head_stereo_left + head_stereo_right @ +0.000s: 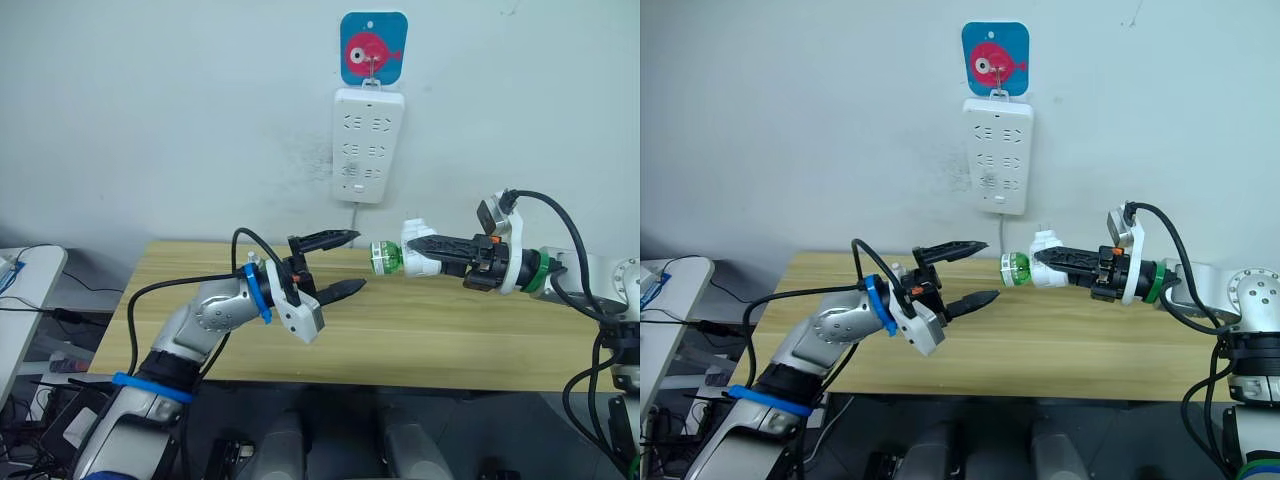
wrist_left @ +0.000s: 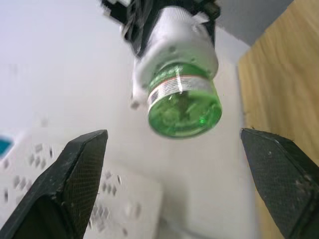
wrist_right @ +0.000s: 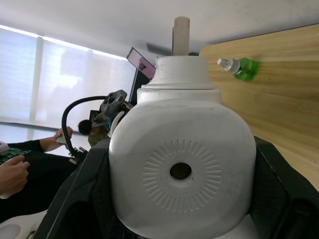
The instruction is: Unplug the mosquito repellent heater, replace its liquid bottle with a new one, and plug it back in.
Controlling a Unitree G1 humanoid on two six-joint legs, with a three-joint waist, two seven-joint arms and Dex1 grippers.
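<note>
Currently held: mosquito repellent heater (image 1: 420,250) — clamped in right gripper (image 1: 425,245), aloft over the wooden table (image 1: 440,340), long axis horizontal. Its green liquid bottle (image 1: 384,257) points left toward the left gripper (image 1: 345,264) — fingers spread, empty, just beside the bottle's base.

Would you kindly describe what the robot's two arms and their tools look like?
Both arms are silver-grey metal with black cables looping alongside. The left arm wears blue bands at the wrist and further up; its tool has two black pointed fingers on a white mount. The right arm has a green ring at the wrist, and its tool has the same black fingers.
</note>
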